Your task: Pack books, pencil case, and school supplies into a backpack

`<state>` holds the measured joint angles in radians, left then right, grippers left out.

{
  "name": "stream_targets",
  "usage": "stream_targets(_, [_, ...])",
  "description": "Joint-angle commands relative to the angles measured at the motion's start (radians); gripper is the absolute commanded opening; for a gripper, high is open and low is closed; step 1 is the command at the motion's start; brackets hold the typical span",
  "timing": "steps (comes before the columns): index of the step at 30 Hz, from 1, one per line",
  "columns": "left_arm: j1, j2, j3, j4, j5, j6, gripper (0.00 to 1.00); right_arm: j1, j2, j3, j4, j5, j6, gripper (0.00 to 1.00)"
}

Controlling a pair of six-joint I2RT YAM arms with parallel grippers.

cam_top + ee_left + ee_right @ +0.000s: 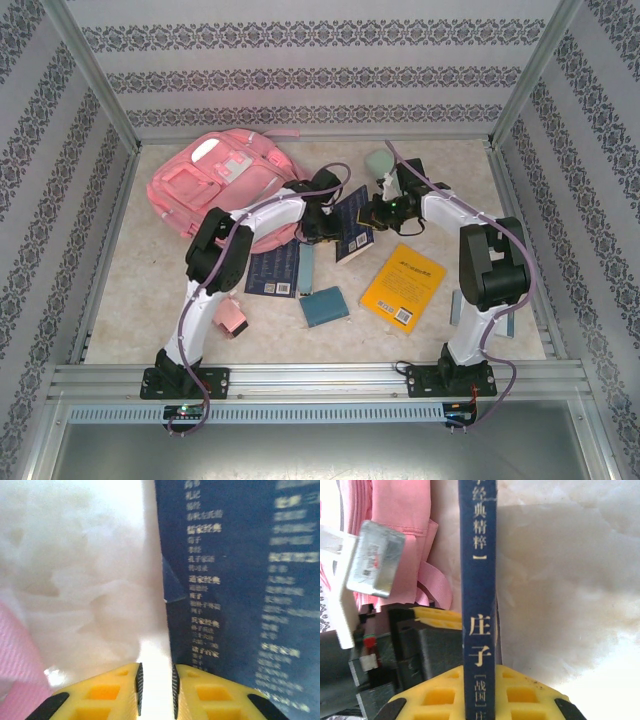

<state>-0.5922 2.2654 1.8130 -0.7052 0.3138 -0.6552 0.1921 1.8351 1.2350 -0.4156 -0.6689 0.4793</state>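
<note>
The left arm (196,310) and the right arm (466,335) are built from white links and black joint housings. A lilac cable (343,168) is led along each. The fingers (105,695) of the left hand (156,675) and the right hand (480,680) are moulded in yellow with square recesses, and black ribbed pads (139,685) are fitted inside.

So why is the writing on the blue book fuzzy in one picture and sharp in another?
Left wrist view: the navy book is very close, so its print smears toward the right edge, and the table glares white. Right wrist view: the book's spine is in focus, letters crisp. Top view: even light, just a shiny spot on the backpack.
</note>
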Motion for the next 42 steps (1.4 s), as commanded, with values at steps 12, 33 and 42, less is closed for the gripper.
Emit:
stream_targets(12, [0.197, -0.263, 0.052, -0.203, -0.219, 0.356, 0.34, -0.018, -0.173, -0.047, 0.113, -0.073, 0.131, 0.00])
stream_targets(33, [0.214, -0.060, 0.022, -0.262, -0.443, 0.623, 0.31, 0.043, -0.195, -0.068, 0.162, -0.085, 0.197, 0.00])
stream_targets(42, [0.217, -0.201, 0.070, -0.265, -0.422, 0.557, 0.00, 0.045, -0.234, -0.111, 0.378, -0.139, 0.374, 0.00])
